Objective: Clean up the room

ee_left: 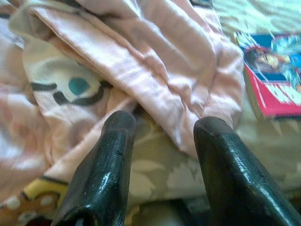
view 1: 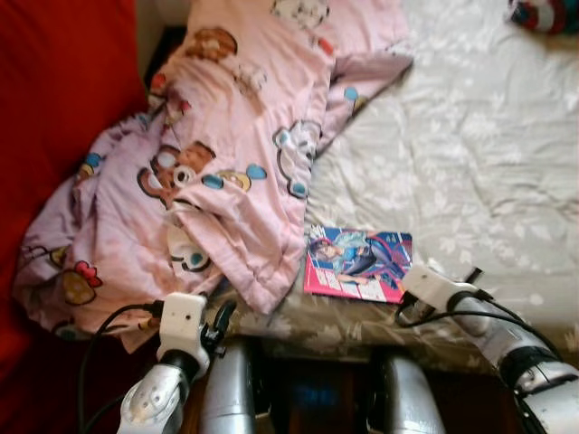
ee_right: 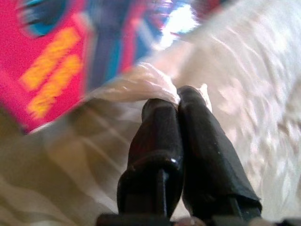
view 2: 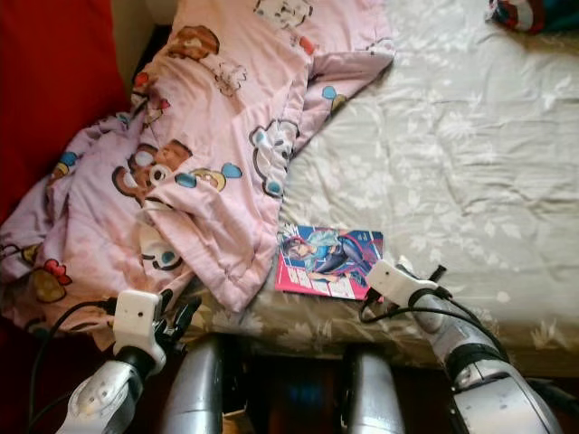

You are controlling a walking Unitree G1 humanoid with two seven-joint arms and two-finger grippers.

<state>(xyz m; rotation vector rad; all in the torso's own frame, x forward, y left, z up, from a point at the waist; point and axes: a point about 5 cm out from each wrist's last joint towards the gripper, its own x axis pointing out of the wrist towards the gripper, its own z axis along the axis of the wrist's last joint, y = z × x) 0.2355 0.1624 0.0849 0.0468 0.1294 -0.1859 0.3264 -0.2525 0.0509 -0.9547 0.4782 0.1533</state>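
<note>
The right gripper (ee_right: 175, 101) has its two black fingers pressed together, and a thin clear film — whether a wrapper or edge belonging to the comic book (view 1: 357, 264) or a separate piece cannot be told — appears to be pinched at their tips; the book itself is not held. The book lies flat on the pale leaf-patterned bedsheet (view 1: 470, 163) near the bed's front edge, immediately ahead of and inward from this gripper, with its long axis running across the bed, roughly parallel to that edge. Its left side touches or slips just under the hem of the pink cartoon-print blanket (view 1: 226, 145), which is bunched over the robot's left half of the bed. The left gripper (ee_left: 162, 141) has its fingers apart, empty, and points at the blanket's hanging fold where it meets the sheet — the book sits beyond that fold, off to the side. The right arm is therefore the nearer one to the book, and the likely next move is to draw the film away, though whether the book would come with it cannot be told.
</note>
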